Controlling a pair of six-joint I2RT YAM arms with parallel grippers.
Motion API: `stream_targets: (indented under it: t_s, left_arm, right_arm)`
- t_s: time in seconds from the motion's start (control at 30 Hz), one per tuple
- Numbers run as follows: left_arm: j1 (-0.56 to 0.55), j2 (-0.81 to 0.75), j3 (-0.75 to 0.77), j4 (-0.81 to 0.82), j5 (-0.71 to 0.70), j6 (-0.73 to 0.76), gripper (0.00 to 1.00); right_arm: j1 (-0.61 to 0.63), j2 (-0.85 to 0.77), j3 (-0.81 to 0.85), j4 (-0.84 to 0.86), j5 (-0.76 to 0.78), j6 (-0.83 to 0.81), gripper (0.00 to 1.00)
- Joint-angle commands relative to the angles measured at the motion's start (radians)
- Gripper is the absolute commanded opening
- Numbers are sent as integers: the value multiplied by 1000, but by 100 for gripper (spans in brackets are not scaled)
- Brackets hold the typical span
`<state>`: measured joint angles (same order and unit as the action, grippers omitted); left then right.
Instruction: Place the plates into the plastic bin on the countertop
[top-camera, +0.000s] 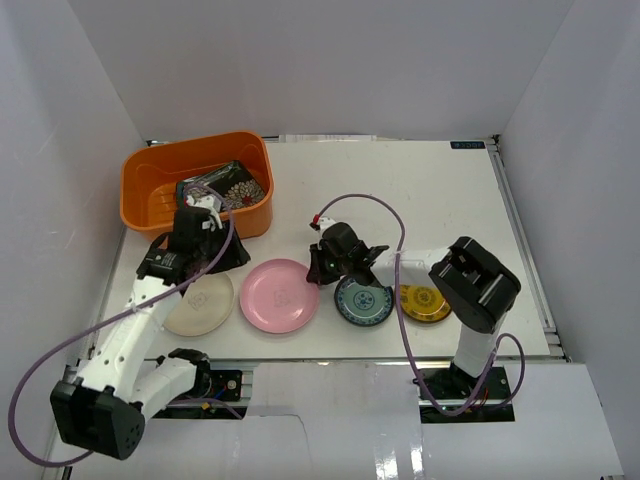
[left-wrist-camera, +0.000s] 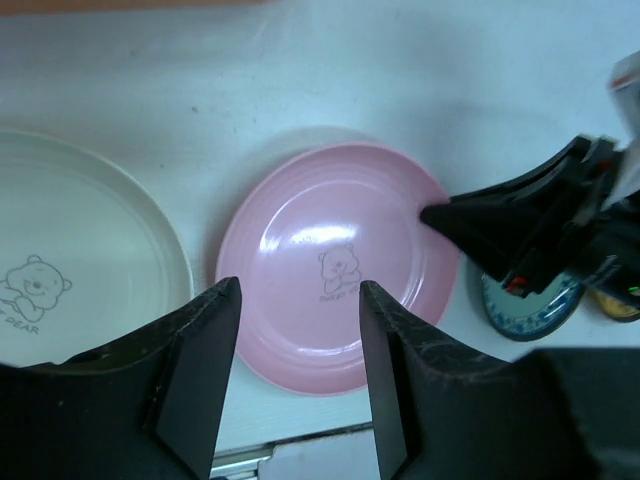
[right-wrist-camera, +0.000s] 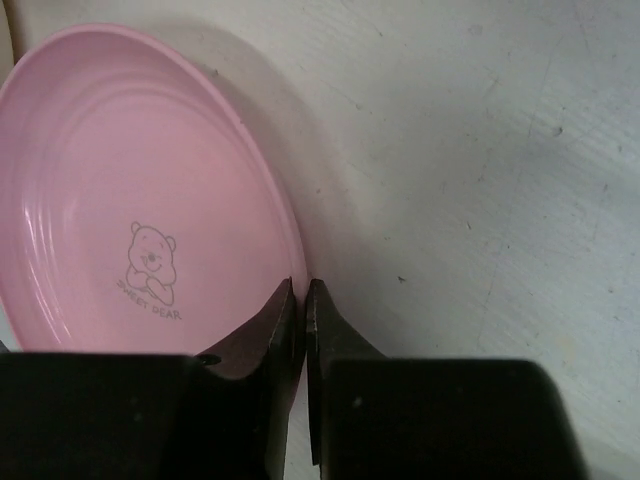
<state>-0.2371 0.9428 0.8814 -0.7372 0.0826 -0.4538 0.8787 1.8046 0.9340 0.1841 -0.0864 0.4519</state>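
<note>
The pink round plate (top-camera: 280, 295) lies on the white countertop (top-camera: 430, 200) at the front middle. My right gripper (top-camera: 316, 268) is shut on its right rim, and the right wrist view shows the jaws (right-wrist-camera: 303, 292) pinching that rim of the pink plate (right-wrist-camera: 130, 190). My left gripper (top-camera: 213, 260) is open and empty, hovering between the orange bin (top-camera: 150, 215) and the plates. In its own view the left gripper (left-wrist-camera: 298, 290) frames the pink plate (left-wrist-camera: 330, 240). A black flowered square plate (top-camera: 230, 184) lies in the bin. The black round plate is not visible.
The cream plate (top-camera: 203, 305) lies left of the pink one, seen too in the left wrist view (left-wrist-camera: 80, 250). The blue-patterned plate (top-camera: 363, 302) and yellow-patterned plate (top-camera: 425, 303) lie to the right under the right arm. White walls enclose the table.
</note>
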Motion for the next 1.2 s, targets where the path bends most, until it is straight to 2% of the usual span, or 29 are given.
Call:
stream_targets:
  t_s: [0.0, 0.17, 0.43, 0.53, 0.63, 0.77, 0.8, 0.87, 0.97, 1.03, 1.17]
  left_arm:
    - [-62, 103, 34, -65, -66, -11, 62]
    - [-122, 185, 25, -44, -281, -23, 63]
    - [-131, 350, -84, 59, -371, -37, 59]
    - [-136, 408, -73, 82, -374, -46, 57]
    - [-137, 459, -53, 96, -412, -40, 51]
    - [-136, 536, -32, 96, -426, -45, 38]
    - [-137, 548, -27, 96, -437, -48, 20]
    - [-140, 570, -21, 98, -446, -52, 0]
    - [-174, 506, -7, 66, -412, -54, 0]
    - [-240, 458, 51, 12, -412, -65, 0]
    - [-445, 366, 233, -290, -541, -196, 0]
  right_arm:
    - [0, -11, 32, 9, 52, -24, 8]
    - [-6, -189, -36, 2, 125, -56, 8]
    - [-81, -476, -141, -58, 102, -110, 8]
    - [-99, -557, -184, -74, 96, -119, 8]
    - [-118, -623, -221, -86, 82, -121, 8]
    - [-153, -708, -267, -97, 53, -119, 8]
    - [-159, -724, -279, -101, 50, -117, 8]
    - [-173, -767, -287, -118, 45, -119, 8]
    - [-179, -803, -293, -143, 42, -130, 8]
    - [-184, -815, -296, -147, 42, -130, 8]
    - [-188, -834, -320, -155, 39, -125, 8]
